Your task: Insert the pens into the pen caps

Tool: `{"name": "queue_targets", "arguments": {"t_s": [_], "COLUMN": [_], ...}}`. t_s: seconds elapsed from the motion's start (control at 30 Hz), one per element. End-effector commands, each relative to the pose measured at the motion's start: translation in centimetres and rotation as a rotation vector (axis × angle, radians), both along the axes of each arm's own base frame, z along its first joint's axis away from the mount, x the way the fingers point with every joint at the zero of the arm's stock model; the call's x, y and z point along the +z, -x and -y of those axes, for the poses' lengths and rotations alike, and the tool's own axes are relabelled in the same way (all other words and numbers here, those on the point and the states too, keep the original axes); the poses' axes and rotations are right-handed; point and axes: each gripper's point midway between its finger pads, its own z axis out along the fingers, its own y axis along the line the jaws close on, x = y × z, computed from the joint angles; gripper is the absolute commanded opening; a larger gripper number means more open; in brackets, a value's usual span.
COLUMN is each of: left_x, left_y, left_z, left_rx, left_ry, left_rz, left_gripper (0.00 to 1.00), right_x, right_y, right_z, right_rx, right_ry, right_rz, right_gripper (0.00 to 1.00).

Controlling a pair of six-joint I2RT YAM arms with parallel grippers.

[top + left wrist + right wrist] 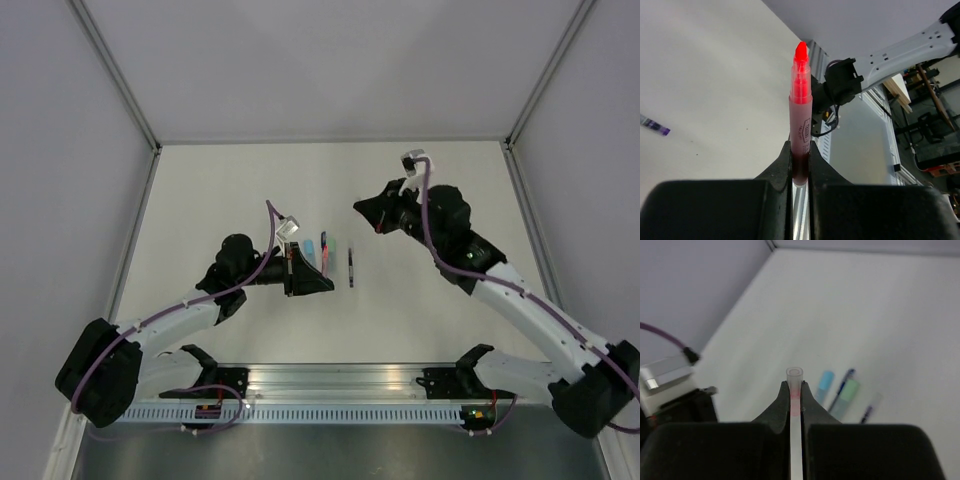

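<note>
My left end effector (800,150) is clamped on the barrel of the red pen (800,100). Its long axis runs crosswise to the fingers (781,167), felt tip toward the back of the table. My right end effector (794,390) pinches the pinkish pen cap (794,376), open mouth toward the front of the table. The cap sits right of and beyond the pen tip, apart from it. I judge the two axes not yet in line, so they need squaring up before I push home
</note>
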Motion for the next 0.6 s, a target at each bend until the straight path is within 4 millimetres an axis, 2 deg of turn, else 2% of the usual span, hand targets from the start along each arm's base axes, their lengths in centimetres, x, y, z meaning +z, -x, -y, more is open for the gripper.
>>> {"name": "queue_targets", "arguments": {"t_s": [0.0, 0.03, 0.07, 0.13, 0.23, 0.57], "left_x": [2.9, 2.9, 3.2, 3.4, 3.5, 3.3], "left_y": [2.3, 2.5, 2.6, 2.7, 2.8, 2.6], "left_z": [0.2, 0.1, 0.1, 0.0, 0.0, 0.0], "left_rx": [-0.124, -0.130, -0.137, -0.136, -0.136, -0.131], "left_ry": [0.126, 0.127, 0.137, 0.141, 0.141, 0.130], "left_rz": [0.059, 0.047, 0.059, 0.068, 0.075, 0.079], "left_gripper": [0.02, 0.02, 0.02, 0.02, 0.02, 0.02], "right_x": [5.8, 6.9, 6.3, 7.2, 6.9, 6.3], "right_y": [3.5, 4.2, 4.7, 6.0, 7.0, 8.9], "right_z": [-2.0, -2.2, -2.4, -3.1, -4.0, -7.2], "right_rx": [0.069, 0.082, 0.092, 0.138, 0.180, 0.267], "right_ry": [-0.333, -0.363, -0.373, -0.429, -0.461, -0.553], "right_rz": [0.202, 0.217, 0.206, 0.209, 0.188, 0.141], "right_gripper": [0.00, 0.00, 0.00, 0.00, 0.00, 0.00]}}
